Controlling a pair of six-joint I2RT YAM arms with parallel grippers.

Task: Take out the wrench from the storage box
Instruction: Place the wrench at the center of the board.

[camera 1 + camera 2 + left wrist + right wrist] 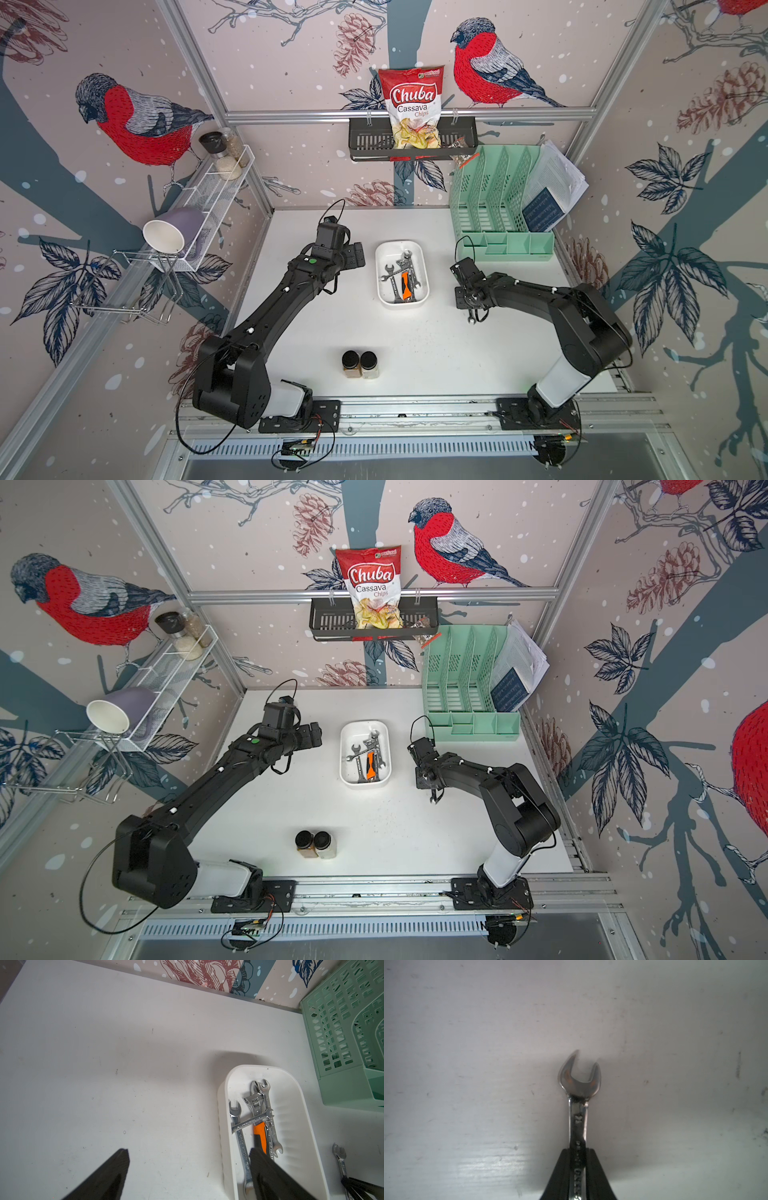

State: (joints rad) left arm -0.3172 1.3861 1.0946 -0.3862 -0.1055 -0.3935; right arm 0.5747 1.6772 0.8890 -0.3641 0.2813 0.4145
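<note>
Right end effector [576, 1153] is clamped on the shank of a silver open-end wrench [579, 1078]. The wrench head sticks out past the fingertips toward the table [467, 1043]. Both top views show the same grip. The right end effector [471, 311] points down with the wrench hanging below it, to the right of the storage box [401, 244] and apart from it, over bare table. So the wrench is out of the box, and my read is that only set-down and release are left. The head looks close to the surface, maybe touching; can't tell from these angles.

Left end effector [188, 1153] is spread wide, holds nothing, and sits just beside the box. In the left wrist view one finger [270, 1174] overlaps the box interior. The box holds several spare wrenches [252, 1120] plus an orange-handled adjustable wrench [258, 1132], piled crosswise.

Risks:
- The pinch is narrow on smooth, thin steel, so the wrench could pivot or slide in the grip if the arm jerks.
- Releasing while the wrench is tilted or off the surface would let it topple, bounce or skid.
- Pressing down with the head on the table could lever the wrench out of the fingers.
- A careless move by the left arm could knock the box or snag the pile.
</note>
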